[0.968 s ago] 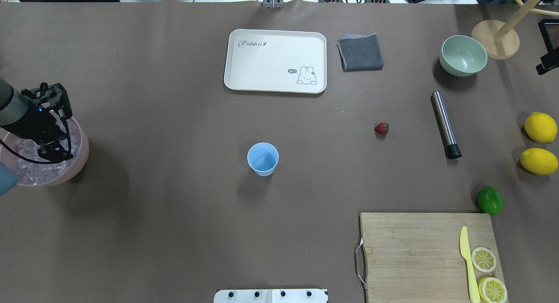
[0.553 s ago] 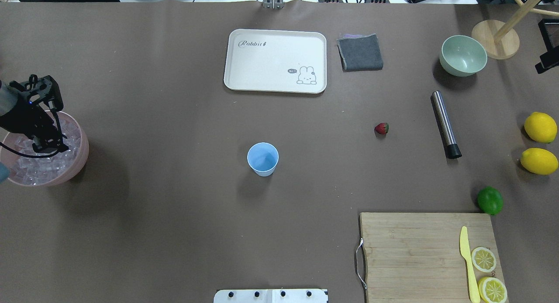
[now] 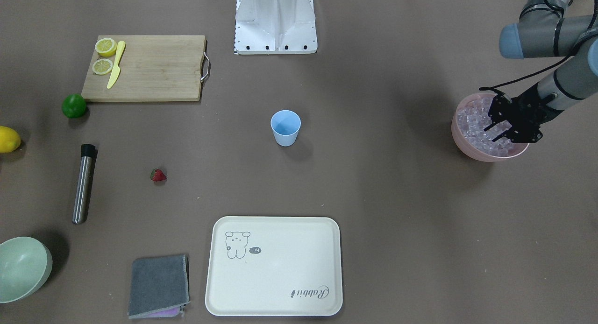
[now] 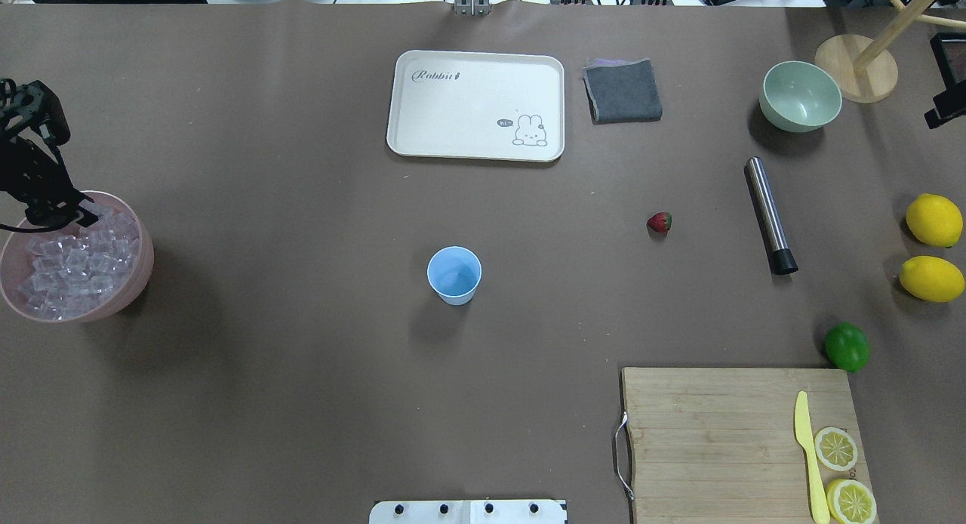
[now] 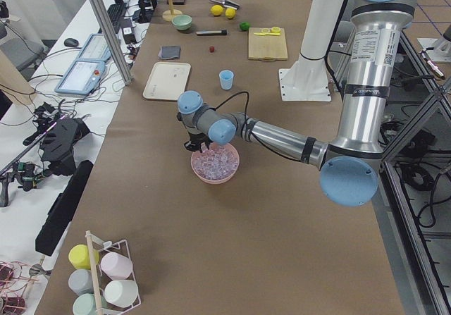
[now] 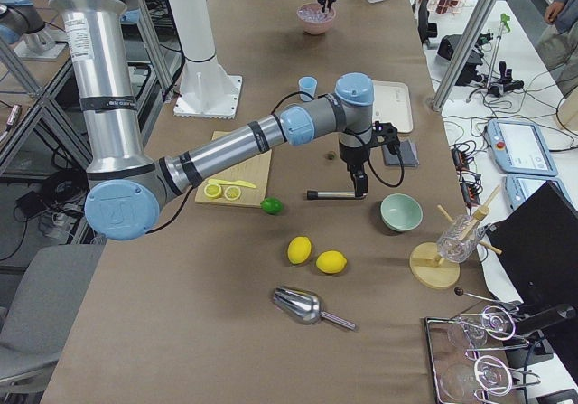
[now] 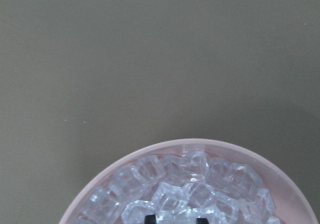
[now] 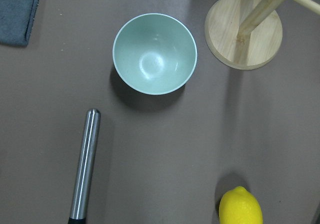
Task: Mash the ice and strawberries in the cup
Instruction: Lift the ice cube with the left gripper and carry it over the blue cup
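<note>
Left fingers [image 7: 201,220], closed on an ice cube, have shifted across the ice [image 4: 72,263] to the bowl rim [image 4: 146,263]

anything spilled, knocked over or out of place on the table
Nothing stands out. The cup stands upright and looks empty. The ice is all inside the pink bowl, with none spilled around it. The strawberry and the steel rod lie apart from each other, the rod on its side.

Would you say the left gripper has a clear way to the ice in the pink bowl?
Probably yes: the left gripper hangs closed on an ice cube directly over the ice in the pink bowl, nothing between them.
</note>
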